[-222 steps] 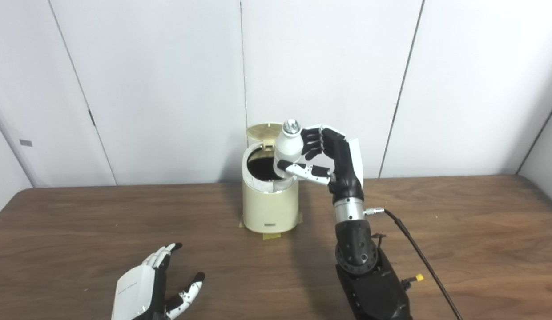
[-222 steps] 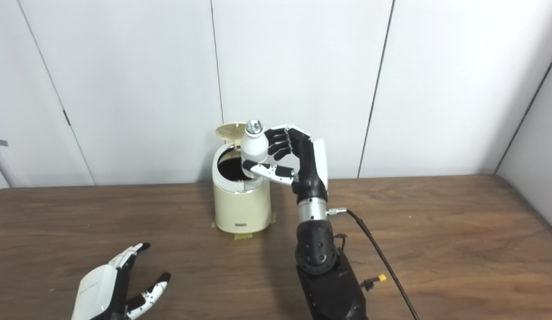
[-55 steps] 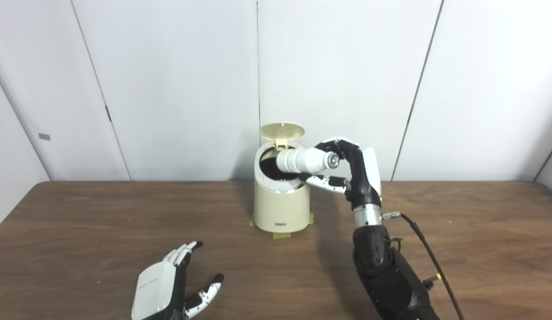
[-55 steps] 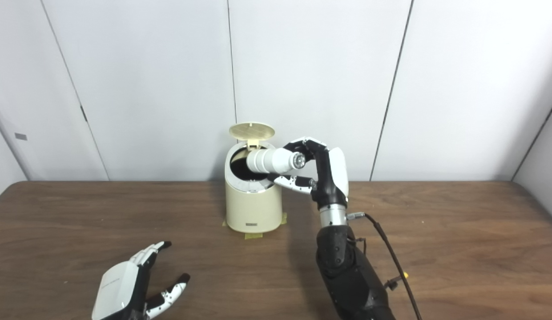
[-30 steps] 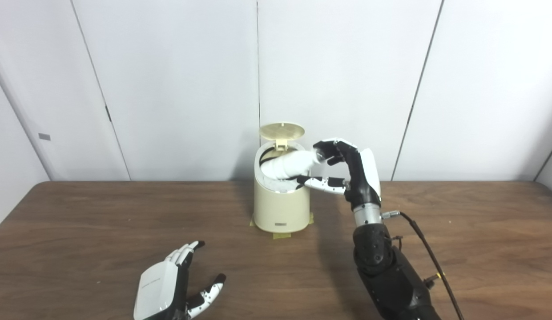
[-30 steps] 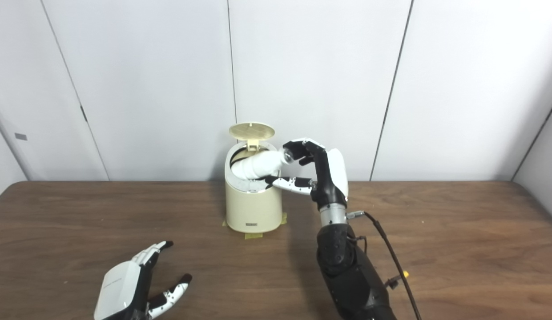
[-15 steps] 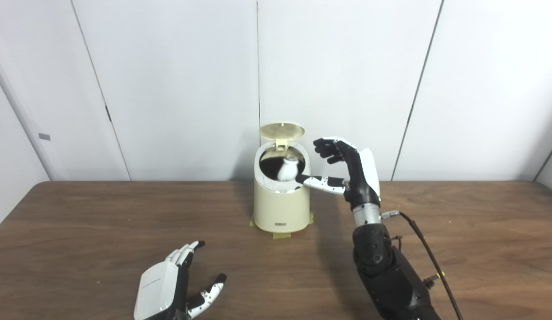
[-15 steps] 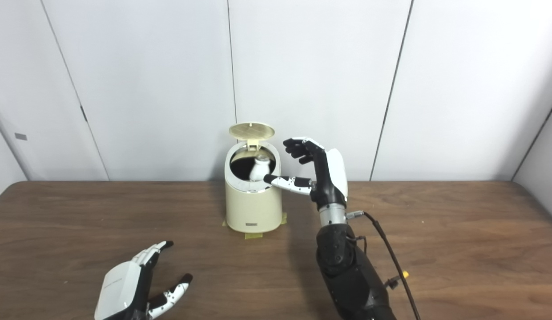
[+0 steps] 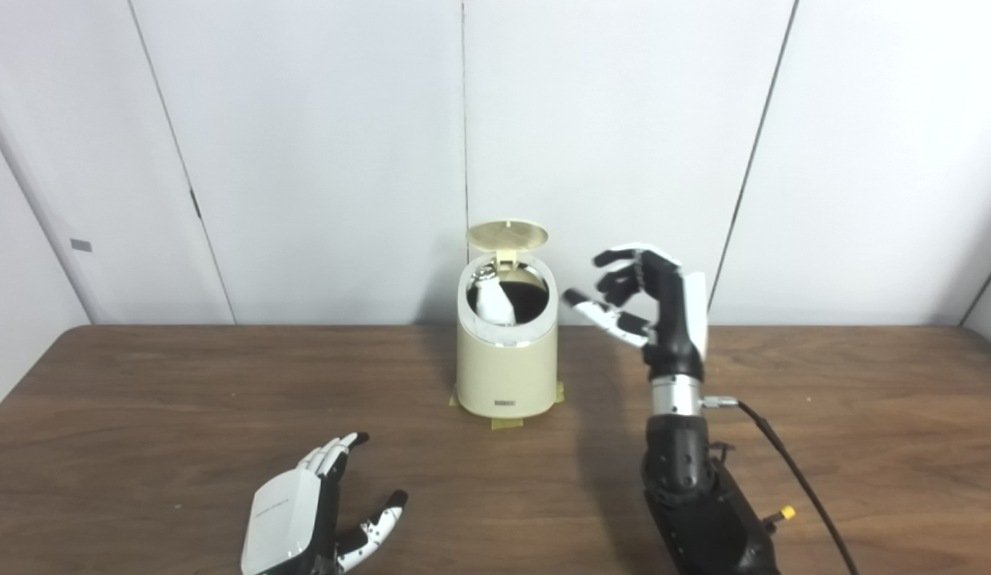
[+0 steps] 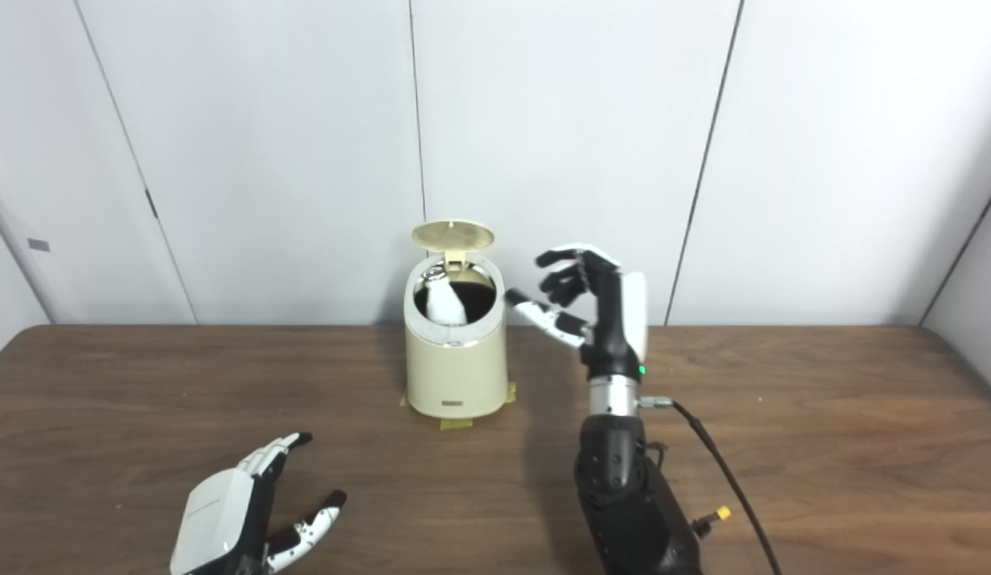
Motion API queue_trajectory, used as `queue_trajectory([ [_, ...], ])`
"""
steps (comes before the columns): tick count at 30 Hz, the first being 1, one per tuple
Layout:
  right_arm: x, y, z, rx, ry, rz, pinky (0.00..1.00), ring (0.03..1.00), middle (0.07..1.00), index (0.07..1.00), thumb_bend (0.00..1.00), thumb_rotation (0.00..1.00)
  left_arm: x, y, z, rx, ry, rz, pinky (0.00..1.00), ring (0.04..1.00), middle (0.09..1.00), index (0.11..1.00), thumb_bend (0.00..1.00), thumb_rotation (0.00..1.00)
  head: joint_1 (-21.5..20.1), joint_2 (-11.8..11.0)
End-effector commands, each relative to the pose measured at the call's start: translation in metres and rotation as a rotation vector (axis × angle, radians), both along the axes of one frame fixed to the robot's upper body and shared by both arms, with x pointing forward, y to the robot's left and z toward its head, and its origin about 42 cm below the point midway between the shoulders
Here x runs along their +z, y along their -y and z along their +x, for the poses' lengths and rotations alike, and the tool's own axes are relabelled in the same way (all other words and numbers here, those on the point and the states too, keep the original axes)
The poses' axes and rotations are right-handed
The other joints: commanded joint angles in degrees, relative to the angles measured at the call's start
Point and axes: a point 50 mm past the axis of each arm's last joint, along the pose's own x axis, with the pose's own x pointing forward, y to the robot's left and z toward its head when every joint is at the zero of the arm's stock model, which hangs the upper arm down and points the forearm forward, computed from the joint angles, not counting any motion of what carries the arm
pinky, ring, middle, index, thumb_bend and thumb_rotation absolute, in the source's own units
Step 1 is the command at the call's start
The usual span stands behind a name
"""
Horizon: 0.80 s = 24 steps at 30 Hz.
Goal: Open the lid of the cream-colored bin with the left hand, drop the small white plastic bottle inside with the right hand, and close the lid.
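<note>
At the near left, the left hand (image 9: 303, 523) is seen low over the surface (image 9: 144, 415), its fingers spread and nothing held. Farther back, near the middle, the bin (image 9: 505, 359) is set on the surface close to the wall (image 9: 319, 160), with tape (image 9: 503, 422) showing under its base. Its lid (image 9: 507, 235) is raised upright at the far rim. The bottle (image 9: 490, 298) is seen inside the bin, leaning against the left side of the opening with its cap uppermost. Just right of the bin, apart from it, the right hand (image 9: 651, 299) is held up with fingers curled and empty. A cable (image 9: 798, 479) is trailed from its wrist towards the near right.
</note>
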Motion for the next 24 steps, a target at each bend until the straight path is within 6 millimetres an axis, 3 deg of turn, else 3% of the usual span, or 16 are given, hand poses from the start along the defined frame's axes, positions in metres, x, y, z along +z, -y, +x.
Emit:
queue_trajectory([
  [1,0.018,0.010,-0.007,0.019,0.108,0.031,0.28,0.342,0.448,0.491,0.52,0.02,0.007,0.002,0.007,-0.011,0.028,-0.003,0.80,0.883,0.878,0.874,0.55,0.49,-0.1,0.0],
  [3,0.008,0.024,-0.026,0.056,0.082,-0.009,0.36,0.434,0.473,0.495,0.52,0.01,0.007,0.001,0.007,-0.010,0.030,-0.003,0.80,0.881,0.877,0.872,0.55,0.50,-0.7,0.1],
  [4,0.005,0.028,-0.033,0.071,0.067,-0.024,0.43,0.508,0.554,0.496,0.50,0.10,0.007,0.000,0.007,-0.009,0.031,-0.002,0.80,0.879,0.875,0.871,0.54,0.50,-0.6,0.0],
  [6,-0.004,0.038,-0.049,0.116,0.034,-0.033,0.49,0.569,0.616,0.496,0.49,0.14,0.007,-0.002,0.007,-0.010,0.031,-0.002,0.80,0.879,0.875,0.872,0.54,0.50,-0.7,0.0],
  [7,-0.006,0.041,-0.054,0.133,0.027,-0.035,0.54,0.624,0.666,0.637,0.45,0.37,0.007,-0.003,0.007,-0.010,0.031,-0.002,0.80,0.880,0.876,0.872,0.54,0.50,-0.8,0.0],
  [10,-0.016,0.050,-0.071,0.198,-0.018,-0.060,0.64,0.727,0.761,0.790,0.44,0.61,0.006,-0.005,0.008,-0.011,0.022,0.003,0.80,0.884,0.880,0.876,0.53,0.52,-1.2,-0.1],
  [13,-0.028,0.059,-0.087,0.266,-0.079,-0.115,0.77,0.846,0.881,0.928,0.53,0.77,0.005,-0.006,0.008,-0.009,0.018,0.002,0.80,0.885,0.882,0.878,0.52,0.53,-1.2,-0.2],
  [16,-0.037,0.063,-0.101,0.302,-0.148,-0.137,0.85,0.920,0.964,0.992,0.60,0.79,0.004,-0.009,0.008,-0.006,0.019,0.001,0.79,0.879,0.878,0.874,0.52,0.54,-1.3,-0.1],
  [18,-0.041,0.064,-0.108,0.275,-0.166,-0.145,0.84,0.906,0.951,0.974,0.59,0.76,0.003,-0.010,0.008,-0.006,0.022,0.001,0.79,0.876,0.874,0.869,0.52,0.54,-1.3,0.0],
  [20,-0.044,0.062,-0.113,0.238,-0.172,-0.133,0.79,0.859,0.898,0.919,0.53,0.72,0.003,-0.011,0.008,-0.004,0.023,0.003,0.79,0.873,0.872,0.866,0.51,0.54,-1.3,0.0],
  [24,-0.051,0.058,-0.119,0.197,-0.181,-0.099,0.66,0.739,0.744,0.757,0.29,0.58,0.002,-0.013,0.008,-0.002,0.017,0.007,0.79,0.876,0.875,0.870,0.51,0.56,-1.3,0.0],
])
